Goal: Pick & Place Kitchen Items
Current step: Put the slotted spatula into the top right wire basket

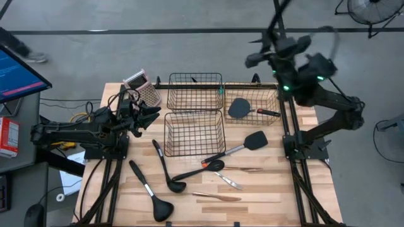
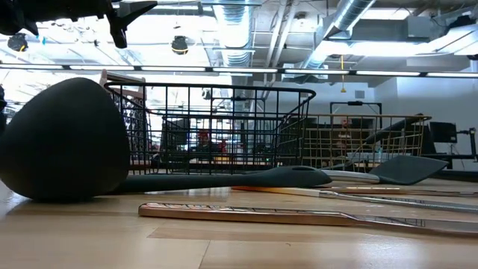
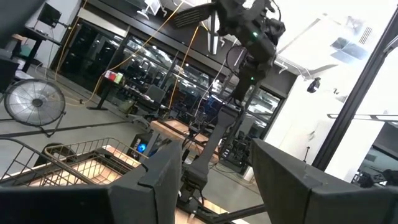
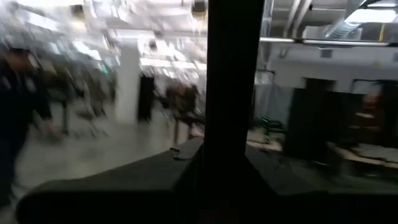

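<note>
Copper-handled flat piece (image 2: 246, 215) lies closest at the front edge of the wooden table (image 1: 278, 189), flat on the boards. Big black ladle (image 1: 146, 189) is just behind it, bowl at the front edge and handle running back toward the left side. Second ladle (image 1: 165, 167) lies beside it, bowl down near the table's middle. Black spoon (image 1: 202, 170) lies next to that, then a small metal piece (image 1: 228, 181) and another thin copper piece (image 1: 249, 169), all loose on the table. Black turner (image 1: 243, 146) lies diagonally just right of the front black wire basket (image 1: 194, 132). Rear black wire basket (image 1: 194, 91) sits behind it. Brass-coloured basket (image 1: 271, 94) beside that one holds one black spatula (image 1: 240, 108), with the handle pointing right. Pink-topped grater (image 1: 140, 85) stands at the back left corner. Left gripper (image 1: 146, 116) is raised over the left side, near the grater and the baskets, with its fingers (image 3: 155, 180) spread apart and nothing between them. Right gripper (image 1: 262, 55) is raised high beyond the back right corner, closed narrow on the handle of a black utensil (image 4: 233, 93) that sticks up out of it. A person (image 4: 18, 106) stands in the room beyond the table.
</note>
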`<act>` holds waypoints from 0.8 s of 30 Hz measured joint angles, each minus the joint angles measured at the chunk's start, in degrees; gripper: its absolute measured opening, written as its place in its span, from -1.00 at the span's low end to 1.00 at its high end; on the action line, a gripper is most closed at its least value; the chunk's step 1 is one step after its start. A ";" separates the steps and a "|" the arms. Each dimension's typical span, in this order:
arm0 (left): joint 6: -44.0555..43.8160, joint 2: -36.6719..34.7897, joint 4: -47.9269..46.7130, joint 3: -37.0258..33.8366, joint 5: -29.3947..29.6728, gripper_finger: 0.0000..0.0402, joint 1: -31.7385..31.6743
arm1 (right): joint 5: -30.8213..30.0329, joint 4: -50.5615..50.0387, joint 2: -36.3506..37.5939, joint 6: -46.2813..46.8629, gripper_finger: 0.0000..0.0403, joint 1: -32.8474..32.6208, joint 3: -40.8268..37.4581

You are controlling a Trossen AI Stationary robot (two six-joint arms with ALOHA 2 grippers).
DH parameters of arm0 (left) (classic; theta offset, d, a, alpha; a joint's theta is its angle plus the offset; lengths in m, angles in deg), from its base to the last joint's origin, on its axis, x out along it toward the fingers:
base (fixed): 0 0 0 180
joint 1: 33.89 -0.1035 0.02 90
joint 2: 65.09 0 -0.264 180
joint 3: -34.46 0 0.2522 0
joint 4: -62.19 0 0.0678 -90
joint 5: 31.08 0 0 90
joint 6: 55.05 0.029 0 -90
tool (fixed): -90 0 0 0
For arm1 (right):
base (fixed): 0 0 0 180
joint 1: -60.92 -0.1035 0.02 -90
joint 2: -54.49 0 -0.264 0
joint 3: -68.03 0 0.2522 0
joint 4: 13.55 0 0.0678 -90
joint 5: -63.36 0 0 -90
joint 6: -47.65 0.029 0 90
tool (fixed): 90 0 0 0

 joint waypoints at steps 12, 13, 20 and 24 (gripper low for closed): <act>0.00 0.02 0.00 -0.01 0.00 -0.13 0.00 | 22.40 -42.59 1.02 38.24 -0.67 4.95 7.97; 0.00 0.02 0.00 0.00 0.00 -0.13 0.00 | 25.71 -46.59 1.94 42.10 -0.67 6.62 8.01; 0.02 0.00 -0.02 0.01 0.00 -0.13 0.00 | 34.95 -55.67 6.21 53.01 -0.67 13.58 -1.97; 0.02 0.00 -0.02 0.01 0.00 -0.13 0.00 | 36.99 -54.77 8.91 55.42 -0.67 15.69 -13.90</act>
